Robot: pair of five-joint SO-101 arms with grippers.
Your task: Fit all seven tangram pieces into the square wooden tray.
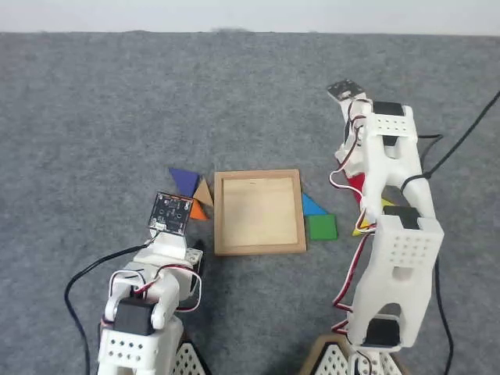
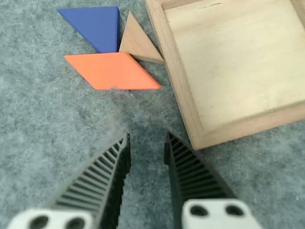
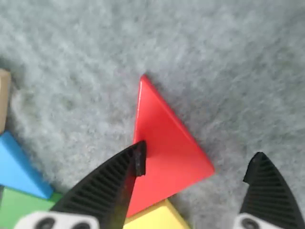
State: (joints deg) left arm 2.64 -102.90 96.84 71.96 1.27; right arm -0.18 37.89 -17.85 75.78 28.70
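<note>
The square wooden tray [image 1: 258, 175] lies empty mid-table. To its left sit a dark blue triangle [image 2: 95, 24], a tan triangle [image 2: 136, 40] and an orange parallelogram [image 2: 112, 70]. My left gripper [image 2: 147, 140] hovers open just short of the orange piece, beside the tray's rim [image 2: 174, 71], holding nothing. Right of the tray lie a light blue triangle [image 1: 312, 205], a green square [image 1: 322, 226], a red triangle [image 3: 162, 148] and a yellow piece [image 3: 152, 217]. My right gripper [image 3: 199, 155] is open over the red triangle; one fingertip [image 3: 138, 155] touches its edge, and the other stands beyond its far corner.
Grey felt covers the whole table. The right arm's body [image 1: 394, 234] hides most of the red and yellow pieces from above. A black cable [image 1: 469, 133] trails off at the right and another [image 1: 78, 289] loops by the left arm's base.
</note>
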